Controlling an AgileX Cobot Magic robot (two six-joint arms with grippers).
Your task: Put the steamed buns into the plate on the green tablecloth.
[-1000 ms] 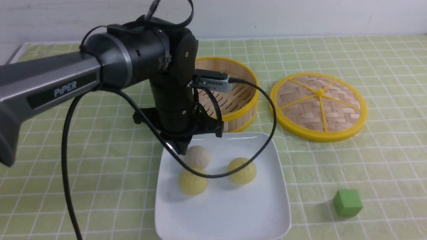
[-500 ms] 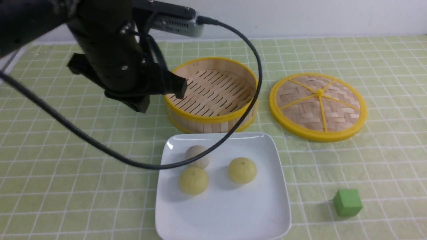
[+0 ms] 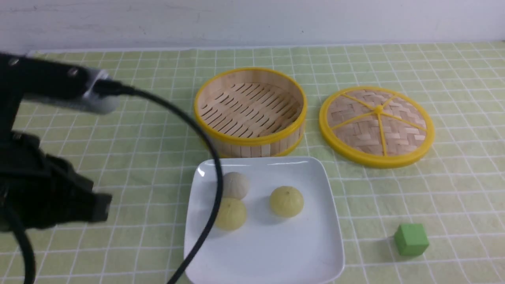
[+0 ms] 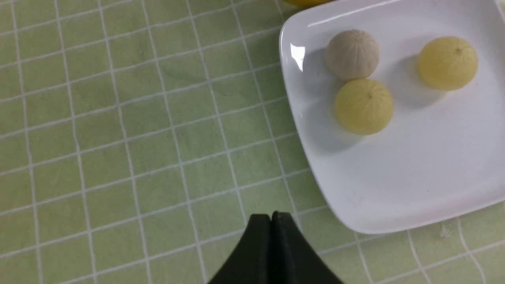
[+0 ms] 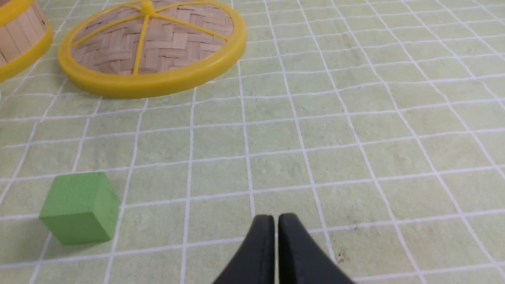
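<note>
Three steamed buns lie in the white square plate on the green tablecloth: an off-white one, a pale yellow one touching it, and a second pale yellow one apart to the right. The left wrist view shows the same buns in the plate. My left gripper is shut and empty, over bare cloth left of the plate. My left arm is at the front view's left edge. My right gripper is slightly open and empty over the cloth.
An empty bamboo steamer basket stands behind the plate, its woven lid to the right. A green cube sits right of the plate and shows in the right wrist view. My left arm's black cable crosses the plate's left side.
My left arm has pulled up and away from the plate, swinging left and toward the near edge. The three buns stay in the plate.
</note>
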